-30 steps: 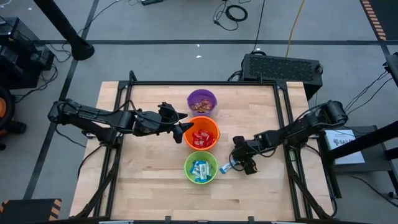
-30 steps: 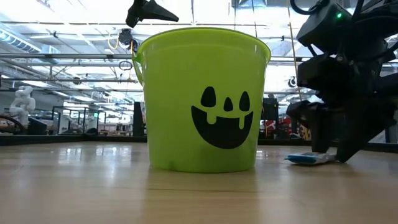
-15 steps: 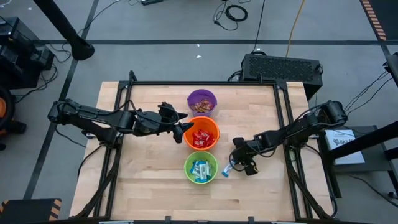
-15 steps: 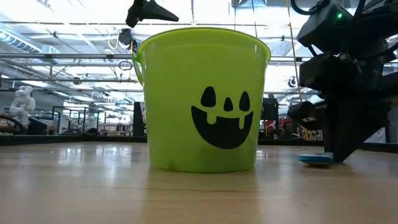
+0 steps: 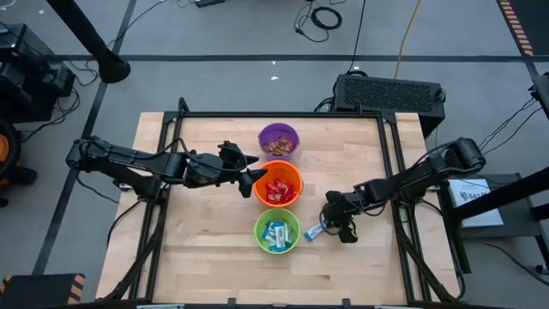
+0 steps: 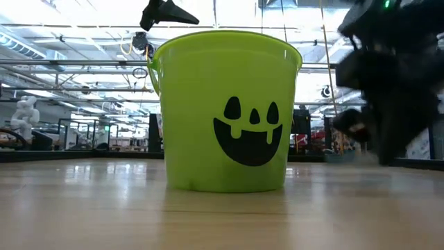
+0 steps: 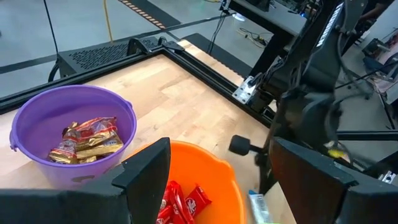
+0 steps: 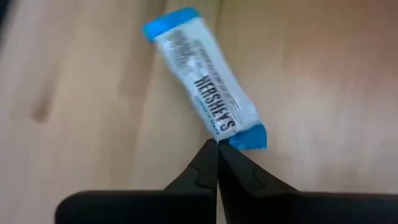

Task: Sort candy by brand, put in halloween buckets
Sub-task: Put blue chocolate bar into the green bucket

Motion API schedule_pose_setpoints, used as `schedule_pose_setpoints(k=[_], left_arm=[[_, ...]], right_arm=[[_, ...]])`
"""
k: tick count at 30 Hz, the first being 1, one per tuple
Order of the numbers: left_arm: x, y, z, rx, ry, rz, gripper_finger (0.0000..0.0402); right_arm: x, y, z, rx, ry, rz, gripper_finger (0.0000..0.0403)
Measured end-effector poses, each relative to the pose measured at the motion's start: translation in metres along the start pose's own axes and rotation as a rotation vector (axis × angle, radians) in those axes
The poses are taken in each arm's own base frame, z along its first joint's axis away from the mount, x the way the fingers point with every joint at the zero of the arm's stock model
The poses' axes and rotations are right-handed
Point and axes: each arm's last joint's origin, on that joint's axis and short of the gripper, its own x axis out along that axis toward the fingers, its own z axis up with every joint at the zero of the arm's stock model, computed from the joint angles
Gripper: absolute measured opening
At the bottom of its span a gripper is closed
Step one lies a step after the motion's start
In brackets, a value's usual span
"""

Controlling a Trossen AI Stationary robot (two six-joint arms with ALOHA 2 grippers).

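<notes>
The right gripper has its fingers pressed together, pinching only the tip of the blue-and-white candy beside the green bucket, so it might slip out.

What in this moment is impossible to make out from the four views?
- Low view: the green bucket fills the middle and hides the other two buckets; its contents sit below its rim.
- Low view: the right gripper is a motion-blurred dark mass; the blue-and-white bar does not show.
- Right wrist view: whether the shut fingertips actually pinch the bar's end or only touch it.
- High view: wrapper brands are too small to read.
</notes>
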Motion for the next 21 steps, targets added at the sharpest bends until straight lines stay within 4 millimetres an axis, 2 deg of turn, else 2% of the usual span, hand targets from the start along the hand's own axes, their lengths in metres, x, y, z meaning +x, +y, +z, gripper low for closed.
schedule_pose_setpoints(k=[6,10,15,21], left_arm=[[0.0,0.0,0.0,0.002,0.002,0.004,0.0278],[0.0,0.0,0.0,0.003,0.004,0.006,0.0278],[0.0,0.0,-0.001,0.003,0.005,0.004,0.0278],[0.0,-0.001,-0.001,0.019,0.026,-0.032,0.0278]], right_arm=[[-0.031,0.008,0.012,0.088,-0.159,0.043,0.0],[-0.057,0.016,0.018,0.177,-0.262,0.134,0.0],[-0.102,0.031,0.035,0.219,-0.465,0.204,0.0],[-0.16,0.042,0.059,0.22,-0.757,0.12,0.0]])
